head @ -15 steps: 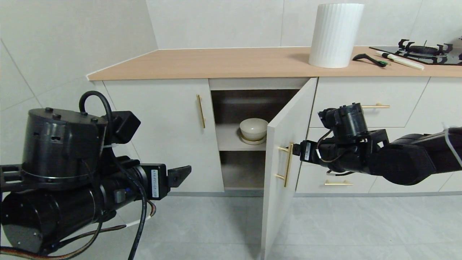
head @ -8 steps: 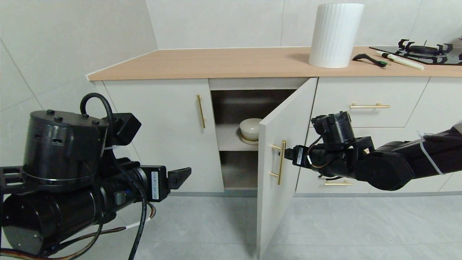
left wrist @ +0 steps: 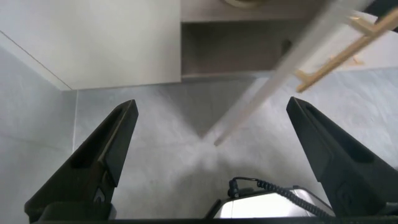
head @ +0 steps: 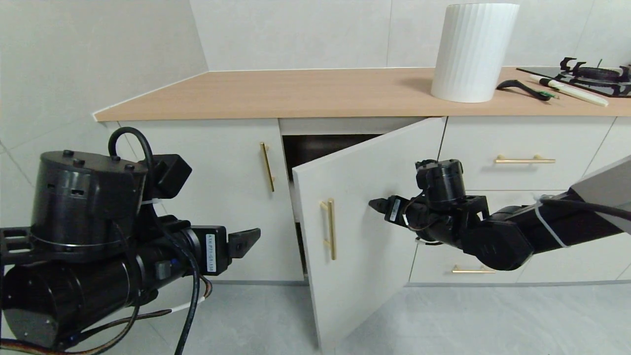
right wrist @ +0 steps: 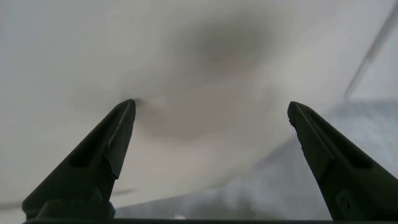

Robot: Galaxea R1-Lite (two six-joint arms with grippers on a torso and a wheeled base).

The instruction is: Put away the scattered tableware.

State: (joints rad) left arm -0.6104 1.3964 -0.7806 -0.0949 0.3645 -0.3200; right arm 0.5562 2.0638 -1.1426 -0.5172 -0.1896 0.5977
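Tutor: Swung most of the way toward shut over the last second, the white cabinet door (head: 365, 197) now covers the opening at centre frame. The right gripper (head: 375, 202) has left the door's brass bar handle (head: 329, 229) and sits just to the handle's right, at the door's outer face. The head camera itself has also shifted slightly.

Student: How do that gripper's fingers stand?

Tutor: Spread wide and holding nothing. The right wrist view shows its black fingers (right wrist: 109, 152) far apart, with the pale door panel close ahead. Whether a fingertip touches the panel cannot be told.

Student: Where is the tableware?

Tutor: The cream bowl (left wrist: 241, 2) rests on the shelf inside the cabinet, behind the door. The door therefore stands between it and the right gripper. Its lower edge shows in the left wrist view, just above the shelf board.

Student: And the other arm?

Tutor: The left gripper (head: 249, 238), at lower left of the head frame, is likewise spread and empty. It is over the grey floor tiles (head: 256, 315), well apart from the bowl.

Student: Anything on top?

Tutor: At upper right, a tall white ribbed cylinder (head: 473, 52) stands on the wooden worktop (head: 296, 91). A black-handled utensil (head: 525, 89) lies just beside it.
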